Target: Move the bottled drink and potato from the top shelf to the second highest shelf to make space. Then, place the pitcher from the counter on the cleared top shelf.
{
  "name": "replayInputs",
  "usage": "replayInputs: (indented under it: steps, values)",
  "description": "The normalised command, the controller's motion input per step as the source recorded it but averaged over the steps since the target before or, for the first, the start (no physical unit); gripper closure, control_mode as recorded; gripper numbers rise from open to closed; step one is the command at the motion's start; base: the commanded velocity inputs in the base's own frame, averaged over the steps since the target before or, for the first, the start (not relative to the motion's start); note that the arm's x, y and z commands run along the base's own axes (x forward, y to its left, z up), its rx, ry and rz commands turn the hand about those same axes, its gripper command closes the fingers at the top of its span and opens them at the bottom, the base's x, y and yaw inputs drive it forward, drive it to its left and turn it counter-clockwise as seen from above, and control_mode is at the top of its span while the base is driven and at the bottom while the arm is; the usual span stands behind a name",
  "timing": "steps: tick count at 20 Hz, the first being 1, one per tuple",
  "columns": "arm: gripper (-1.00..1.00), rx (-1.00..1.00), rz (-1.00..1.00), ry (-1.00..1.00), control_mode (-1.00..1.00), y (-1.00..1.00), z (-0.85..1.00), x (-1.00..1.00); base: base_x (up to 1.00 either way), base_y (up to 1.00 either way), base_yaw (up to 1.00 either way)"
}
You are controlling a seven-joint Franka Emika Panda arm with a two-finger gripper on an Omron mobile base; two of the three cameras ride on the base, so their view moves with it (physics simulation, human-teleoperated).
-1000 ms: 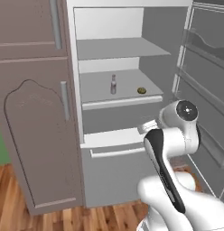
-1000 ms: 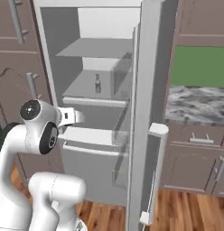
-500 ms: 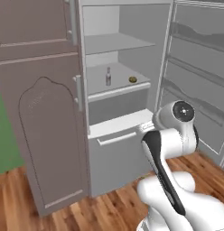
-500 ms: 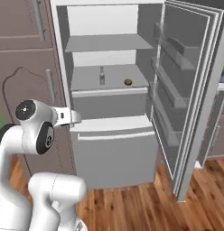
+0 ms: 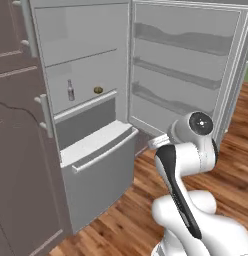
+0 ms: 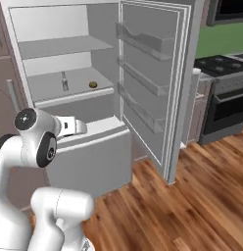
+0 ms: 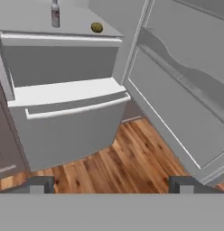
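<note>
The fridge stands open, its door (image 5: 188,75) swung wide to the right, and the bottled drink and potato are already on the second highest shelf as far as the views show. The bottled drink (image 5: 70,90) stands upright on a grey shelf slab with a white front strip (image 5: 86,105), and the potato (image 5: 98,90) lies on that same slab, a little to the right of the bottle and apart from it. In the right base view the bottled drink (image 6: 64,81) and the potato (image 6: 93,85) sit the same way, with one bare shelf (image 6: 60,47) above them. That bare slab is the top shelf; the two items share the shelf below it.

The gripper (image 7: 111,184) is released, jaws spread wide and holding nothing; its finger tips (image 7: 40,184) rise at the bottom of the hand view, which looks over the wooden floor (image 7: 114,155) toward the white drawer front (image 7: 71,124) below the shelf. It hangs well short of the fridge interior, far from both items.

Judging from this, only the pitcher step remains: fetch the pitcher and set it on the cleared shelf
</note>
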Motion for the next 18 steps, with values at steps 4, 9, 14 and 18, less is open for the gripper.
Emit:
replayInputs:
  steps: [4,9,14,18]
  values:
    - [-1.0,0.0,0.0,0.0,1.0,0.0,0.0,0.0,0.0,-0.64,-0.46]
    - [-1.0,0.0,0.0,0.0,1.0,0.0,0.0,0.0,0.02,-0.72,-0.39]
    - [-1.0,0.0,0.0,0.0,1.0,0.0,0.0,0.0,0.03,-0.94,-0.34]
    - [-1.0,0.0,0.0,0.0,1.0,0.0,0.0,0.0,0.0,-0.96,-0.39]
